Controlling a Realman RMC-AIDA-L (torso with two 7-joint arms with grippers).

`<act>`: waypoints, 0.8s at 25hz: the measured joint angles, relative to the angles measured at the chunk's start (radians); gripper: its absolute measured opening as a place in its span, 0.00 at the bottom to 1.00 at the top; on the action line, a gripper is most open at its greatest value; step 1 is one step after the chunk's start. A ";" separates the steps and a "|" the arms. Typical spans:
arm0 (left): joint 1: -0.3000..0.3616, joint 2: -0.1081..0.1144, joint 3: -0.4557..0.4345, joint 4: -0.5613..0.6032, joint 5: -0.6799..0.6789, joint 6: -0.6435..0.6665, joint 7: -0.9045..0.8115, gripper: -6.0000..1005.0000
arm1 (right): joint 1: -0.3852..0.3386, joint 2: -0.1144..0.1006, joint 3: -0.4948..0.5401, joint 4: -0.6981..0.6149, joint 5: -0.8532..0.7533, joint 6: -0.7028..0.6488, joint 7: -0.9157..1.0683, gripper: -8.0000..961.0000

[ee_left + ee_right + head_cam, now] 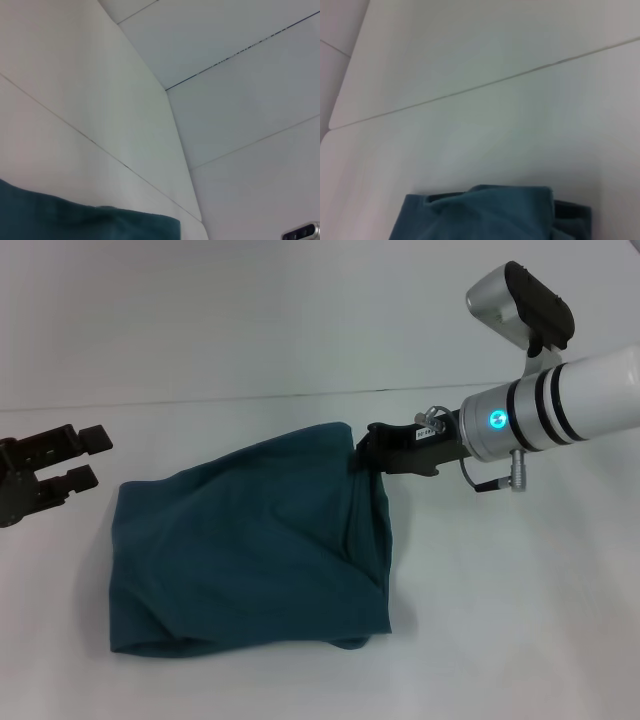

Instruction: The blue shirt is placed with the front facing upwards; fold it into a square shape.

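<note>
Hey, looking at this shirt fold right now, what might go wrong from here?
The right hand pinches only the far right corner of the blue shirt, so the cloth may slip free or drag the whole bundle sideways. The shirt already lies rumpled, with a sagging fold along its right edge and uneven near hem, so the result may not end up square. The left hand sits open, off to the left and clear of the shirt, so nothing pins that side down.

The blue shirt (250,545) lies bunched on the white table (500,620). The right gripper (365,452) pinches its far right corner; the left gripper (88,458) hangs spread at far left.
</note>
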 joint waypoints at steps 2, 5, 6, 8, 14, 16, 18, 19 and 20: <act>0.000 0.000 0.000 0.000 0.000 0.000 0.000 0.75 | 0.000 -0.007 0.000 0.000 -0.013 -0.001 -0.002 0.11; 0.000 0.000 0.000 0.000 0.000 0.000 0.000 0.75 | 0.001 -0.032 0.003 -0.005 -0.071 -0.003 0.019 0.23; 0.000 0.000 0.000 0.000 0.000 0.001 0.000 0.75 | 0.001 -0.046 0.007 -0.007 -0.085 -0.005 0.030 0.27; 0.000 0.000 0.000 0.000 0.000 0.002 0.000 0.75 | -0.002 -0.071 0.023 -0.009 -0.090 -0.010 0.038 0.36; -0.003 0.003 -0.002 0.001 0.000 0.003 0.000 0.75 | -0.009 -0.108 0.123 -0.053 -0.082 -0.168 -0.026 0.60; -0.007 0.005 -0.003 0.001 0.000 0.003 -0.001 0.75 | -0.008 -0.100 0.128 -0.084 -0.082 -0.227 -0.044 0.62; -0.010 0.007 -0.003 0.001 0.002 0.003 -0.003 0.75 | -0.006 -0.084 0.125 -0.107 -0.084 -0.280 -0.057 0.64; -0.011 0.007 -0.003 0.001 0.003 0.001 -0.004 0.75 | -0.004 -0.076 0.123 -0.112 -0.085 -0.297 -0.068 0.65; -0.012 0.008 -0.003 0.000 0.005 -0.002 -0.005 0.75 | -0.001 -0.064 0.121 -0.115 -0.086 -0.321 -0.082 0.67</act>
